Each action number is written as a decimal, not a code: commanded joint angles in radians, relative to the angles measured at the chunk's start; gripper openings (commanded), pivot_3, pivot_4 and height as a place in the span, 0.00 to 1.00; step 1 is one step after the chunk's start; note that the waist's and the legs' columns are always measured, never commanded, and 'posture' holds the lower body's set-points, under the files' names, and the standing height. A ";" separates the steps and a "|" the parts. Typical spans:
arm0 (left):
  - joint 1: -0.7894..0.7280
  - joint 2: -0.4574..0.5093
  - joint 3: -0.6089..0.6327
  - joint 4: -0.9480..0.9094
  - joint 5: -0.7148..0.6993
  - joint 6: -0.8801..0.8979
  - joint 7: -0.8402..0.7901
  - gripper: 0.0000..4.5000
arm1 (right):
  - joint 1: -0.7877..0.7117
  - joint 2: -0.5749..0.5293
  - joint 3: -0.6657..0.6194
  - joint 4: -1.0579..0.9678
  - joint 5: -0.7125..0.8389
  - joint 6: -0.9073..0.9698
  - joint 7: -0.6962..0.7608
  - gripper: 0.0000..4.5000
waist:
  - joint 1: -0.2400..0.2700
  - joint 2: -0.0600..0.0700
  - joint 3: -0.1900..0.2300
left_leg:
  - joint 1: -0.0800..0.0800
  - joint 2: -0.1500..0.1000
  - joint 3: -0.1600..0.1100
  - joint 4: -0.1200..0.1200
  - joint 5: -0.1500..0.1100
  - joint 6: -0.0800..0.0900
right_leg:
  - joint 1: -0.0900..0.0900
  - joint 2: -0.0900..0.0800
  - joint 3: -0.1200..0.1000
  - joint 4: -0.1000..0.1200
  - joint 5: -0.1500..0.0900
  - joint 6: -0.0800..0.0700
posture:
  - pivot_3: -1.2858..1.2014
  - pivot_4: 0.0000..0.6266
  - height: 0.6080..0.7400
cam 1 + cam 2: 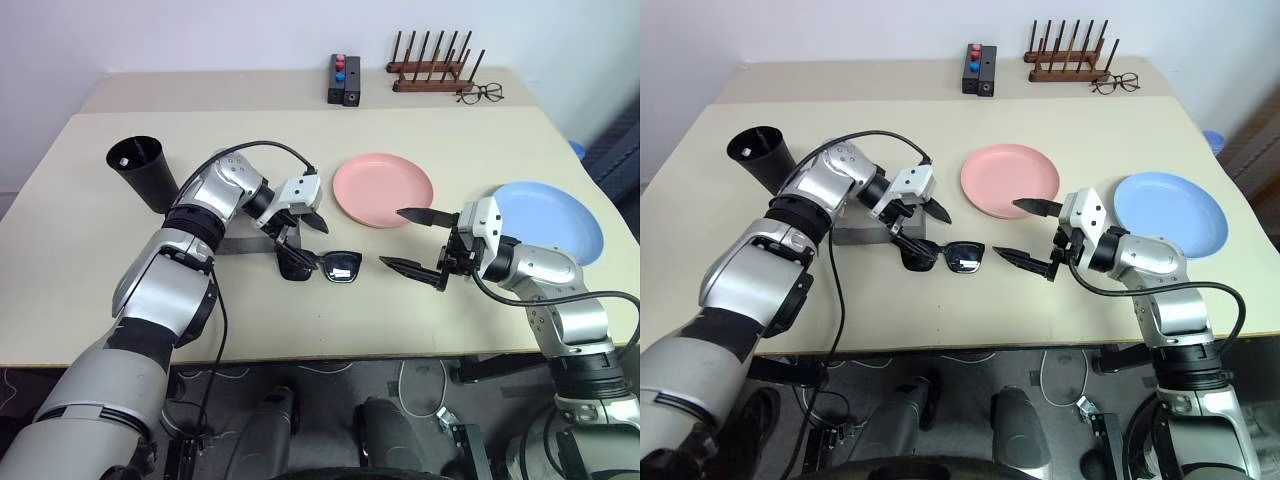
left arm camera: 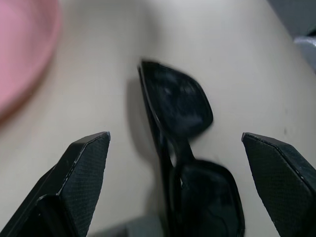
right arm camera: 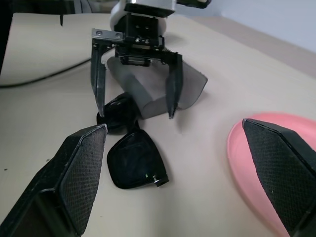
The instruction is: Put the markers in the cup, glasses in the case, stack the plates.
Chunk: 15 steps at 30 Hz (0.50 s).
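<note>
Through my right wrist camera I saw my own right gripper [image 3: 175,173] with its two black fingers spread wide. Between them, on the beige table [image 3: 207,168], lay the black sunglasses [image 3: 131,158]. My left gripper [image 3: 134,114] hung over their far lens, fingers apart, pointing down. The grey case [image 3: 190,86] lay just behind it. A pink plate [image 3: 247,163] sat alongside.
</note>
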 commanded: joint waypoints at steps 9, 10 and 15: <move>0.022 -0.067 -0.006 0.027 0.053 -0.034 -0.003 0.69 | 0.010 0.005 -0.025 -0.053 -0.014 -0.039 -0.049 1.00 | -0.004 0.000 0.000 | 0.000 0.000 0.000 0.000 0.000 0.000 | 0.000 0.000 0.000 0.000 0.000 0.000 | 0.52 0.24 1.00; 0.026 -0.069 -0.005 0.026 0.064 -0.032 0.001 0.59 | 0.009 0.005 -0.027 -0.050 -0.017 -0.043 -0.053 1.00 | -0.004 0.000 0.000 | 0.000 0.000 0.000 0.000 0.000 0.000 | 0.000 0.000 0.000 0.000 0.000 0.000 | 0.52 0.24 1.00; 0.039 -0.072 -0.010 0.021 0.088 -0.009 -0.002 0.06 | 0.010 0.005 -0.026 -0.047 -0.021 -0.051 -0.061 1.00 | 0.002 0.002 -0.001 | 0.002 0.000 -0.001 0.000 0.000 0.000 | 0.003 0.000 -0.001 0.000 0.000 0.000 | 0.52 0.24 1.00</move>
